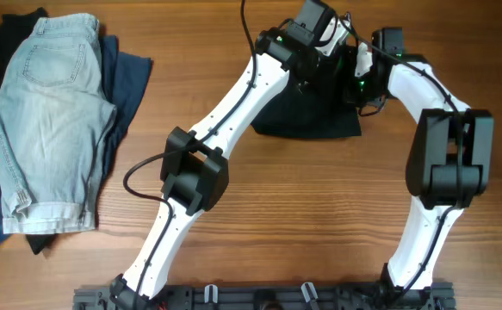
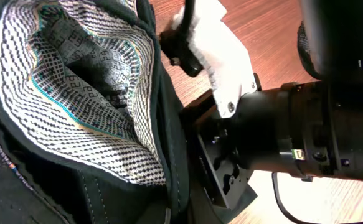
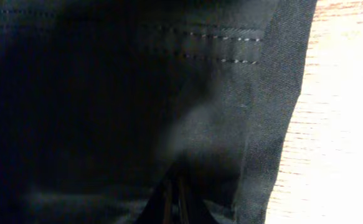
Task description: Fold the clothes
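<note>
black garment point(image 1: 306, 120), soft, limp and light, lies at the far middle of the table point(image 1: 319, 198), its patterned pocket lining point(image 2: 75, 81) exposed; best held by a stitched hem or waistband. right gripper point(image 3: 174, 199) looks pinched on its fabric. left gripper point(image 1: 335, 34) is above it, shut.

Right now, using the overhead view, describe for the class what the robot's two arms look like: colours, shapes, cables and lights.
The left arm and right arm are each built from white, tapered links joined by boxy black joint housings. A thin black cable loops out beside the left elbow. Small green lights glow near the wrists.
</note>
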Robot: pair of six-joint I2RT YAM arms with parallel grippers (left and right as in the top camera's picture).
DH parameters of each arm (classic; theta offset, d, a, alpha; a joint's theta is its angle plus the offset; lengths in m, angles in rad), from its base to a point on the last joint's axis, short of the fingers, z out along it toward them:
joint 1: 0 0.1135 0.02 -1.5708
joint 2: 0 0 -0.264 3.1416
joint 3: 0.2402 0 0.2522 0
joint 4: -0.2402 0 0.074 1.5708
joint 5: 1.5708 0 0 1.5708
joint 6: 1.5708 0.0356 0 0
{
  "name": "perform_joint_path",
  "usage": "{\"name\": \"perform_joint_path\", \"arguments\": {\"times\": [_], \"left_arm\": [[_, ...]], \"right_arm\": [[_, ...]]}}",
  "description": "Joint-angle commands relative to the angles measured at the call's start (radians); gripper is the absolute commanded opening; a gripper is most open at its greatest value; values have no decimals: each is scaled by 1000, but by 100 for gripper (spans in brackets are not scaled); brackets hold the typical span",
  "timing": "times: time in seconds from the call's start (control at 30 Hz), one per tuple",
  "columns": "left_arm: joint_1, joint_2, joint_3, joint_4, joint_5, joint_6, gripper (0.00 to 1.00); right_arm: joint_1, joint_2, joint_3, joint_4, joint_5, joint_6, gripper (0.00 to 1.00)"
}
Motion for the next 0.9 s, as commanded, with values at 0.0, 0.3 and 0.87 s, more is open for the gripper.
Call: {"name": "perform_joint_path", "arguments": {"times": [0.0, 0.3, 0.87], "left_arm": [[1, -24, 3, 4, 2, -21, 4], [1, -24, 3, 3, 2, -25, 4], [-107, -23, 3, -4, -5, -24, 100]], "right_arm": [[-5, 53, -10, -35, -55, 47, 5], [-157, -167, 87, -93, -55, 145, 5], [-286, -262, 87, -116, -134, 139, 8]]}}
